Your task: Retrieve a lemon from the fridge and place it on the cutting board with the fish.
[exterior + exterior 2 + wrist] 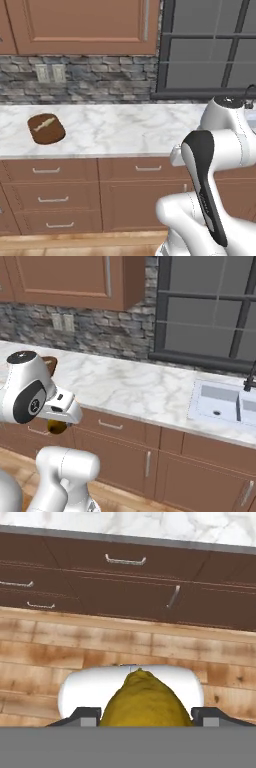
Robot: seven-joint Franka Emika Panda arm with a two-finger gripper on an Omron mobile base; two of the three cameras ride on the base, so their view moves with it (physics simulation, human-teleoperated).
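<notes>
Carry stage: lemon in the tool, delivery to the cutting board not yet made.

Nearest, in the hand view, the tool point(145, 716) is clamped on the lemon point(145, 704), which sits between the two finger tips and bulges forward of them; the right base view shows the same yellow ball point(57, 426) tucked under the hand, seen against the brown drawers but above the level of the surface point(125, 127). Beyond, on the marble surface at its left end, lies the cutting board point(46, 128) with the fish point(43, 123) flat across it, well apart from the tool. Judgement: the next move calls for keeping the lemon above the surface edge, carrying it left over the board, and releasing on bare wood beside the fish, low enough that it does not roll off.
</notes>
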